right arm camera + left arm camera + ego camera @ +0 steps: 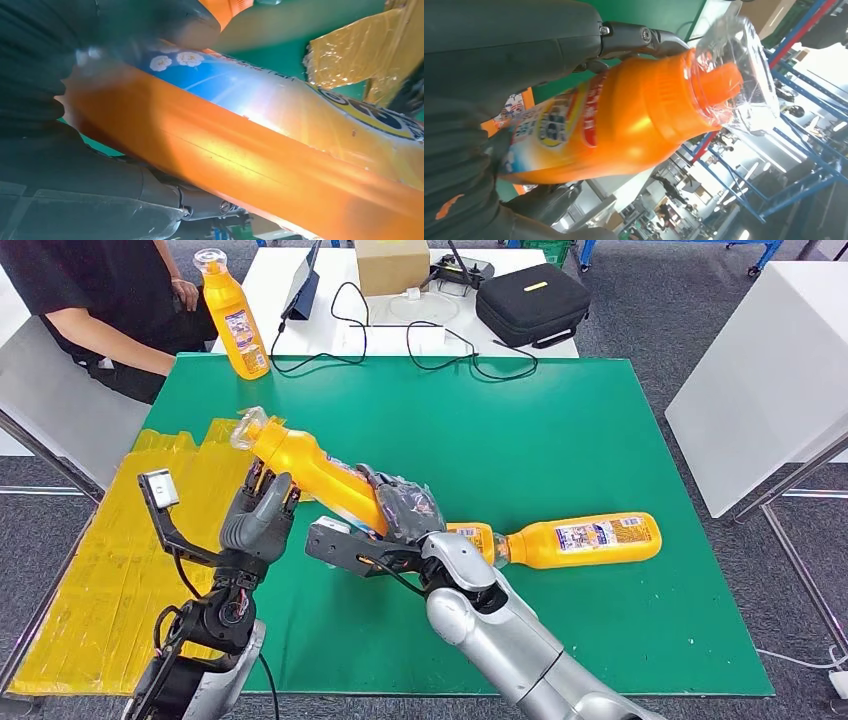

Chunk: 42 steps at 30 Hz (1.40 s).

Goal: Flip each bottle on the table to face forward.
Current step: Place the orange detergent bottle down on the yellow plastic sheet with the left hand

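Note:
An orange bottle (310, 472) with a clear wrapped cap hangs tilted over the green table (560, 420), cap up and toward the left. My right hand (402, 510) grips its lower body (260, 165). My left hand (262, 512) reaches up beside the neck end; in the left wrist view the bottle (634, 115) lies between a finger (634, 36) and the thumb (544, 200), with the hand open. A second orange bottle (585, 540) lies on its side on the table, right of my right hand. A third bottle (235, 315) stands upright at the far left corner.
A person (100, 300) sits at the far left, close to the standing bottle. Yellow sheeting (110, 540) covers the table's left side. Behind stands a white table (270, 300) with a black case (532, 302), a cardboard box (392, 265) and cables.

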Available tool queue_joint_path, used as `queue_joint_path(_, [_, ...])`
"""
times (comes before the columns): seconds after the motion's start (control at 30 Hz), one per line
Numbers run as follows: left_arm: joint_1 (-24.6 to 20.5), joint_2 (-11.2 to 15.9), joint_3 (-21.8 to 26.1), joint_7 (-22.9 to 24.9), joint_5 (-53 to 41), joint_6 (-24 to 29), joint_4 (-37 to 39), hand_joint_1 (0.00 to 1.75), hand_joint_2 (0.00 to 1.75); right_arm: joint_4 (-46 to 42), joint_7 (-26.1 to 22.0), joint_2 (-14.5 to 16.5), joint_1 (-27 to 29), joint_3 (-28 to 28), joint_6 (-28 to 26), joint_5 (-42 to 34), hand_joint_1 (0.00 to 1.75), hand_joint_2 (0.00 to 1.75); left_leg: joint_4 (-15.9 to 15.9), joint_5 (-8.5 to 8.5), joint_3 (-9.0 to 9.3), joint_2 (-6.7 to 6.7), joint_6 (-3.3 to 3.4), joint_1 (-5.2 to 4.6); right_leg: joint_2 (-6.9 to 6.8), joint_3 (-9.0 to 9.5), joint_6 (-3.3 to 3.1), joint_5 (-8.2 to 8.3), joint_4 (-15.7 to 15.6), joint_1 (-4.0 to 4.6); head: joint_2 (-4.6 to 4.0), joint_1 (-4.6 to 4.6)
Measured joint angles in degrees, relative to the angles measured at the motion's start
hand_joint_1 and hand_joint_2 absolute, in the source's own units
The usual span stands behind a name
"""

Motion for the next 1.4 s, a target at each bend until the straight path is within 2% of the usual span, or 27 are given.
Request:
queue_joint_path(0.23, [-2.9, -0.5, 0.0, 0.9, 0.5, 2.1, 2.1, 0.0, 1.75, -0.7, 0.4, 1.4, 0.0, 2.2, -2.5, 3.6, 1.75, 1.75, 0.0, 0.0, 0.0, 0.0, 0.0, 0.0, 0.0, 0.0, 0.0, 0.0, 0.0, 0.0, 0.0, -0.01])
queue_joint_path(0.63, [-4.3, -0.5, -0.3, 0.9, 2.5, 2.6, 4.0, 0.0, 1.75, -0.8, 1.2, 2.5, -0.2, 4.1, -3.5, 4.9, 1.75, 1.75, 0.0, 0.0, 0.0, 0.0, 0.0, 0.0, 0.0, 0.0, 0.0, 0.0, 0.0, 0.0, 0.0, 0.0])
queue_joint_path(0.67, [-4.4, -0.5, -0.4, 0.9, 3.0, 2.7, 4.2, 0.04, 1.75, -0.8, 1.4, 2.8, -0.2, 4.2, -3.5, 4.6, 1.75, 1.75, 0.0, 0.0, 0.0, 0.0, 0.0, 0.0, 0.0, 0.0, 0.0, 0.0, 0.0, 0.0, 0.0, 0.0])
queue_joint_path(0.8, [-4.8, -0.5, -1.3, -0.4, 3.5, 3.8, 4.8, 1.75, 1.75, -0.7, 2.3, 3.3, -0.3, 4.5, -3.2, 3.2, 1.75, 1.75, 0.0, 0.0, -0.01, 0.0, 0.0, 0.0, 0.0, 0.0, 0.0, 0.0, 0.0, 0.0, 0.0, 0.01])
queue_joint_path(1.0, [-4.7, -0.5, -2.5, -3.6, 1.7, 6.8, 4.6, 1.75, 1.75, 0.3, 2.0, 3.5, -0.5, 4.6, -3.7, 2.1, 1.75, 1.75, 0.0, 0.0, -0.02, -0.01, 0.0, 0.0, 0.0, 0.0, 0.0, 0.0, 0.0, 0.0, 0.0, 0.01])
queue_joint_path(1.4, [-3.6, -0.5, -2.5, -4.9, 1.3, 7.8, 3.3, 1.75, 1.75, 0.9, 1.8, 3.9, -0.5, 4.9, -3.6, 1.8, 1.75, 1.75, 0.0, 0.0, -0.02, 0.0, 0.0, 0.0, 0.0, -0.01, 0.0, 0.0, 0.0, 0.0, 0.0, 0.01])
